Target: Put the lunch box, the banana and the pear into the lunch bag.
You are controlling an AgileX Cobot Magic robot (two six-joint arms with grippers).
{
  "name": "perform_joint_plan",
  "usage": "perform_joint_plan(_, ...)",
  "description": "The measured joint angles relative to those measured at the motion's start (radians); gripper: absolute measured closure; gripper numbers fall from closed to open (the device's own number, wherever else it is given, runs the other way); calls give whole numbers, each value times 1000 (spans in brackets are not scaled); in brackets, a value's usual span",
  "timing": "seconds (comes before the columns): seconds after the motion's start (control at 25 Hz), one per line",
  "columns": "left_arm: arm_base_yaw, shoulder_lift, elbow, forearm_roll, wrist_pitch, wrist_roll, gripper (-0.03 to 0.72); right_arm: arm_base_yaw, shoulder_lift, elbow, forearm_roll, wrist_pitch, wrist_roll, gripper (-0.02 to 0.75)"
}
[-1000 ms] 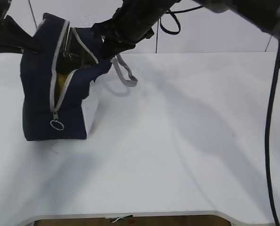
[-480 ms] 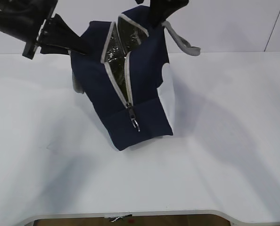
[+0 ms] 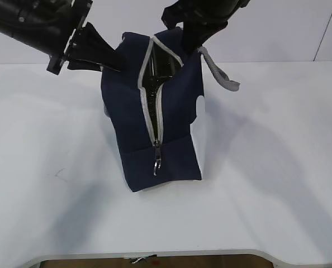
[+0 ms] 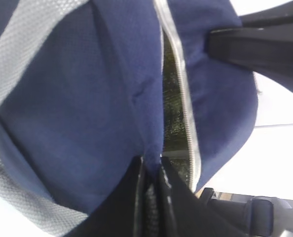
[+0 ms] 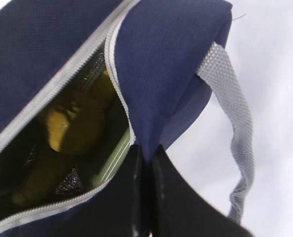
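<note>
The navy lunch bag stands on the white table with its zipper partly open and the ring pull hanging at the front. My left gripper is shut on the bag's top left fabric edge. My right gripper is shut on the top right fabric edge. Through the opening, the right wrist view shows a rounded yellow-orange pear, a longer yellow banana below it, and the lunch box's sage-green lid edge against the silver lining.
A grey webbing handle hangs off the bag's right side, and it also shows in the right wrist view. The white table spreads around the bag, with its front edge near the bottom.
Both grippers have carried the bag from the table's far left to the middle. It turned, now stands more upright, and the opening has narrowed.
</note>
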Motion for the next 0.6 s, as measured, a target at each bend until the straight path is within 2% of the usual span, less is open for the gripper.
perform_joint_plan(0.24, -26, 5, 0, -4, -31, 0, 673, 0, 33, 0, 17, -18, 31, 716)
perform_joint_plan(0.36, -40, 5, 0, -4, -51, 0, 652, 0, 37, 0, 43, -20, 30, 678)
perform_joint_plan(0.48, -46, 5, 0, -5, -69, 0, 565, 0, 37, 0, 50, -20, 30, 559)
perform_joint_plan(0.6, -46, 5, 0, -10, -72, 0, 437, 0, 37, 0, 51, -20, 38, 397)
